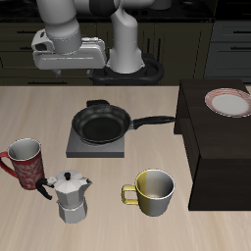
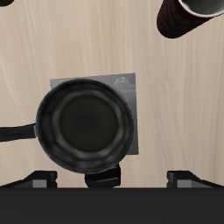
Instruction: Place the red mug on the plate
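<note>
The black frying pan (image 1: 103, 123) sits on a small grey stove plate (image 1: 98, 144) near the middle of the light wooden table (image 1: 211, 230), its long handle (image 1: 155, 122) reaching toward a dark raised cabinet block (image 1: 221, 152) that stands beside it. The gripper (image 1: 67, 65) hangs high above the table, farther back than the pan and apart from everything; in the wrist view only two dark finger tips (image 2: 35, 178) show at the frame's edge, set wide apart with nothing between them, so the pincer is spread and holds nothing. That same view looks straight down on the pan (image 2: 84, 124) and the stove plate (image 2: 122, 83). The red mug (image 1: 25, 162) stands upright on the table, nearer the table's front edge than the pan and well off to the side away from the dark block, its handle (image 1: 7, 167) turned outward. Just beside it, a little nearer the front edge, stands a silver moka pot (image 1: 71, 196) with a black handle. A yellow-olive mug (image 1: 154, 191) stands in front of the pan, close to the dark block. The plate (image 1: 227, 102), white with a pinkish-red ring, rests on top of the dark block, well apart from the red mug.
</note>
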